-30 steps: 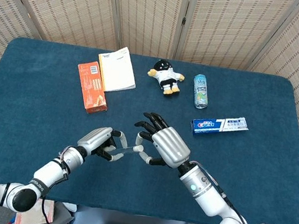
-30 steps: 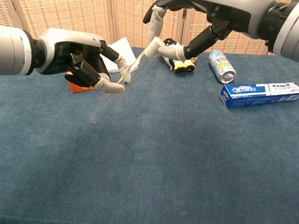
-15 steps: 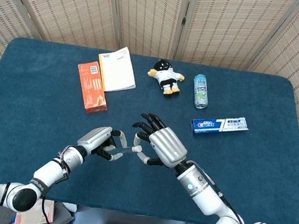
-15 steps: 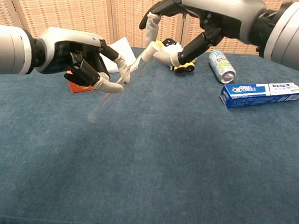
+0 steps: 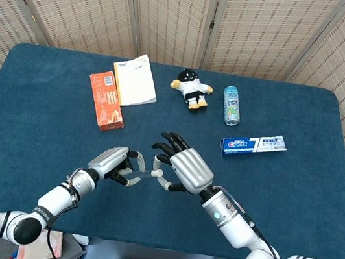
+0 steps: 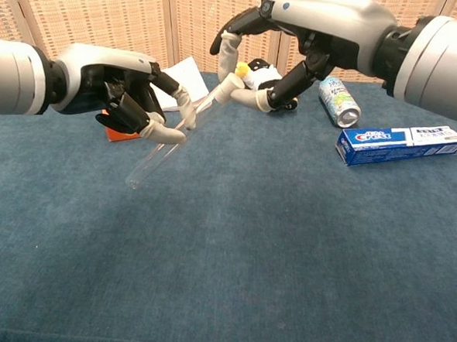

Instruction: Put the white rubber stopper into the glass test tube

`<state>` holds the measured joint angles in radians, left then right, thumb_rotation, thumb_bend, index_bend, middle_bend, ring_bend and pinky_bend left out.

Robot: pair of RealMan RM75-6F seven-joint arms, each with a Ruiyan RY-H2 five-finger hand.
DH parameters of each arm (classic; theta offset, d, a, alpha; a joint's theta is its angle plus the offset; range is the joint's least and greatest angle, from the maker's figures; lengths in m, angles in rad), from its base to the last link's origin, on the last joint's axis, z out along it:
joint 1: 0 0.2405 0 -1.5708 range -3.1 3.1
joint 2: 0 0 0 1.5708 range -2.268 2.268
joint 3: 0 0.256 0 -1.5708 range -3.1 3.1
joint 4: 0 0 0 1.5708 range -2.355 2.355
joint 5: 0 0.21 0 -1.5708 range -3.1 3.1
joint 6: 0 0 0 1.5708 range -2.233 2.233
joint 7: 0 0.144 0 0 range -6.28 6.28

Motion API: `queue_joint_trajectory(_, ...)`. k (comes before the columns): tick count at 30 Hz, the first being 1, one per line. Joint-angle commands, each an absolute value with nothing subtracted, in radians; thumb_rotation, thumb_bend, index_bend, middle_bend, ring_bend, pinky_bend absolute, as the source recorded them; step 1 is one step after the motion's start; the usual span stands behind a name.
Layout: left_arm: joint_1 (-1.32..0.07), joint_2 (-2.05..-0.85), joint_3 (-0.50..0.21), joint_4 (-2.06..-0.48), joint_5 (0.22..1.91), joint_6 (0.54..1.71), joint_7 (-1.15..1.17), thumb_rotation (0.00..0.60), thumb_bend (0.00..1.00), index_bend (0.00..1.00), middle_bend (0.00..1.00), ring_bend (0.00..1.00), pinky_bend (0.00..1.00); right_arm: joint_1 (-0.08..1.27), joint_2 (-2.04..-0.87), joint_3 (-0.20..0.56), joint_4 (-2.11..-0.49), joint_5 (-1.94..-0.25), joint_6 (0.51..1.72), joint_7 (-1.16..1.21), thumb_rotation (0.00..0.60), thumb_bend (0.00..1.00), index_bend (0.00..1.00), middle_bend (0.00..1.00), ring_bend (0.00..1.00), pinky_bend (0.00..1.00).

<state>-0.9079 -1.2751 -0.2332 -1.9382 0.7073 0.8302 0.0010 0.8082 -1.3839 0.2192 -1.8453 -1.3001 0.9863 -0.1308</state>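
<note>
Though clear, glass test tube [image 6: 168, 135] cylindrical.

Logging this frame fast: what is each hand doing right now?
Left hand: holds the test tube, tilted above the table.
Right hand: pinches the stopper at the tube's mouth.

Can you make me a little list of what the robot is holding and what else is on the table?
left robot hand: holds the glass test tube tilted above the table, open end up toward the other hand
right robot hand: pinches the white rubber stopper at the mouth of the tube
stopper fully in: cannot tell
table: blue cloth
other things: orange box, white booklet, toy figure, can, toothpaste box
</note>
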Motion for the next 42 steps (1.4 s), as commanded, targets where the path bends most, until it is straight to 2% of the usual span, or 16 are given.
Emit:
queue_joint_trajectory(1, -0.907, -1.275, -0.232, -1.935, 0.707, 0.831, 0.001, 0.600, 0.37, 0.58, 1.00, 1.00, 1.00, 0.810, -1.386, 0.218, -1.843, -1.297, 0.985, -0.136, 0.600, 0.36, 0.61, 0.20, 0.00, 0.00)
queue_joint_trajectory(6, -0.904, -1.274, -0.227, -1.926, 0.711, 0.832, 0.003, 0.600, 0.37, 0.58, 1.00, 1.00, 1.00, 0.815, -1.389, 0.219, -1.845, -1.278, 0.975, -0.146, 0.600, 0.15, 0.44, 0.16, 0.00, 0.00)
queue_joint_trajectory(10, -0.901, -1.271, -0.217, -1.914, 0.714, 0.837, 0.015, 0.600, 0.37, 0.58, 1.00, 1.00, 1.00, 0.814, -1.385, 0.221, -1.851, -1.271, 0.977, -0.147, 0.600, 0.08, 0.35, 0.14, 0.00, 0.00)
queue_joint_trajectory(19, -0.909, -1.289, -0.164, -1.853, 0.715, 0.892, 0.131, 0.600, 0.37, 0.58, 1.00, 1.00, 1.00, 0.769, -1.321, 0.219, -1.876, -1.286, 1.028, -0.123, 0.600, 0.07, 0.29, 0.12, 0.00, 0.00)
queue_joint_trajectory(26, -0.951, -1.398, -0.124, -1.761, 0.639, 1.009, 0.346, 0.600, 0.37, 0.58, 1.00, 1.00, 1.00, 0.696, -1.225, 0.204, -1.883, -1.314, 1.095, -0.085, 0.600, 0.07, 0.28, 0.12, 0.00, 0.00)
queue_joint_trajectory(34, -1.020, -1.541, -0.131, -1.664, 0.522, 1.096, 0.566, 0.600, 0.37, 0.56, 1.00, 1.00, 1.00, 0.640, -1.165, 0.187, -1.861, -1.326, 1.126, -0.037, 0.600, 0.07, 0.29, 0.12, 0.00, 0.00)
queue_joint_trajectory(42, -1.063, -1.646, -0.160, -1.550, 0.441, 1.083, 0.666, 0.600, 0.37, 0.54, 1.00, 1.00, 1.00, 0.598, -1.138, 0.172, -1.829, -1.340, 1.142, 0.012, 0.600, 0.07, 0.29, 0.12, 0.00, 0.00)
